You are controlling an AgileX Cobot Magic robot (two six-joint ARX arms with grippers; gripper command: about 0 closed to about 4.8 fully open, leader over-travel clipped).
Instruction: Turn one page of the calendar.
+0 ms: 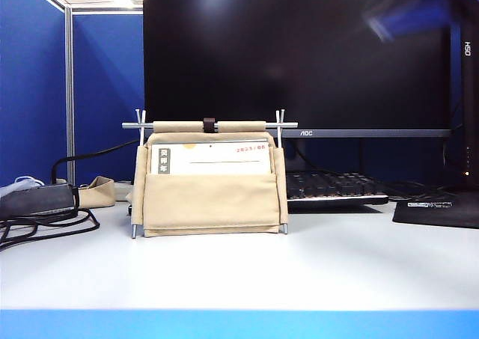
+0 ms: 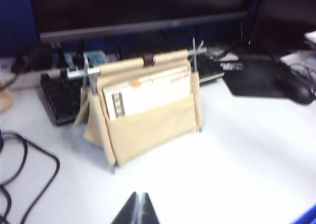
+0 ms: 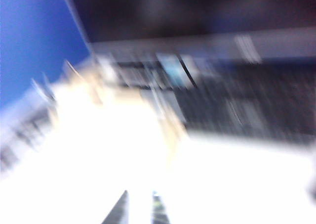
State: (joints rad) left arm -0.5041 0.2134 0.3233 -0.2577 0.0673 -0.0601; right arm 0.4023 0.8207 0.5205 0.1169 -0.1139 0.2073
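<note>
A dark monitor (image 1: 299,51) fills the back, a keyboard (image 1: 333,188) beneath it. On the white table (image 1: 337,268) the calendar (image 1: 209,178) stands upright (cables (image 1: 45,223) lie left). Left gripper (image 2: 138,209) is pinched together, empty; right gripper (image 3: 139,209) is narrowly parted, blurred.

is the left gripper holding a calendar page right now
No, the left gripper is shut and empty above the bare table, apart from the calendar.
</note>
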